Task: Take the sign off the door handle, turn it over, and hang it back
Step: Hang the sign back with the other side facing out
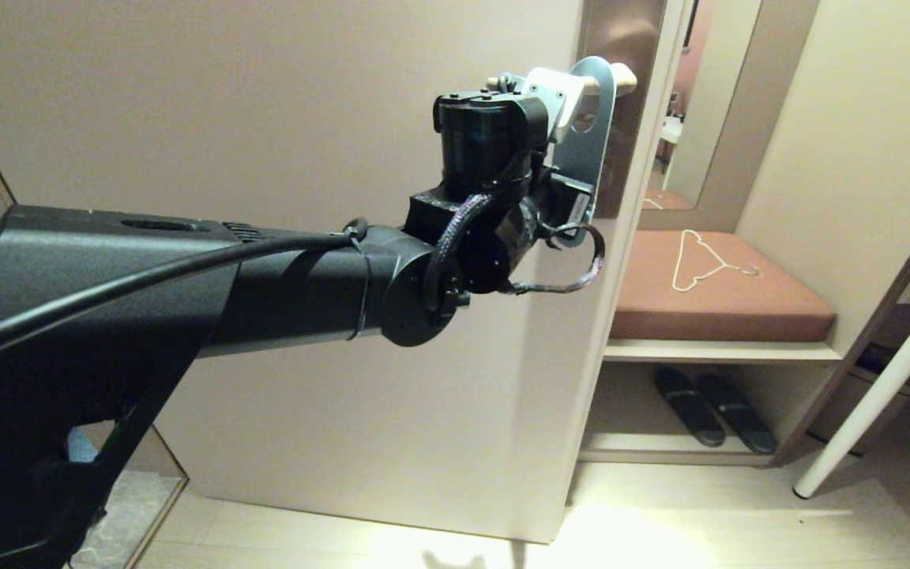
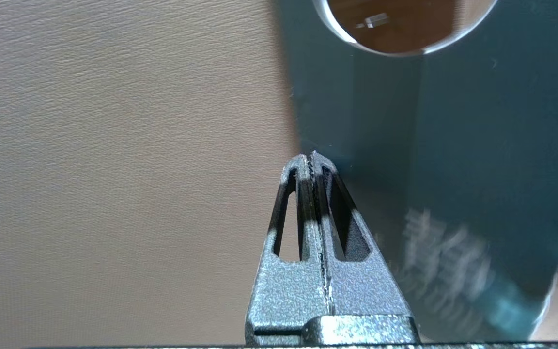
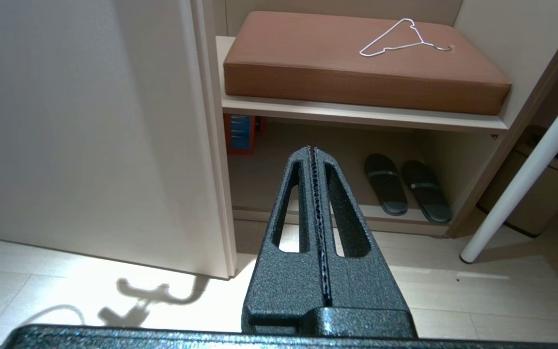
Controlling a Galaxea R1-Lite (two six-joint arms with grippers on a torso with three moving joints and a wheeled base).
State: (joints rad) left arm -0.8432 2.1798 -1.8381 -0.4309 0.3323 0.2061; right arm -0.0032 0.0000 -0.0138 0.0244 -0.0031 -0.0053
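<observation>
The sign (image 1: 591, 154) hangs on the door handle (image 1: 623, 77), blue-grey side out; the lever passes through its oval hole in front of the brown-bronze backplate (image 1: 630, 32). My left arm reaches up to it, and the wrist hides the fingers in the head view. In the left wrist view the left gripper (image 2: 311, 157) is shut and empty, its tips right at the side edge of the sign (image 2: 458, 145), below the hole. Blurred white lettering shows on the sign. The right gripper (image 3: 311, 150) is shut and empty, held well above the floor, outside the head view.
The beige door (image 1: 265, 118) fills the left. Right of it is a bench with a brown cushion (image 1: 739, 312) carrying a white wire hanger (image 1: 700, 261), dark slippers (image 1: 712, 407) on the shelf below, and a white table leg (image 1: 874, 395) further right.
</observation>
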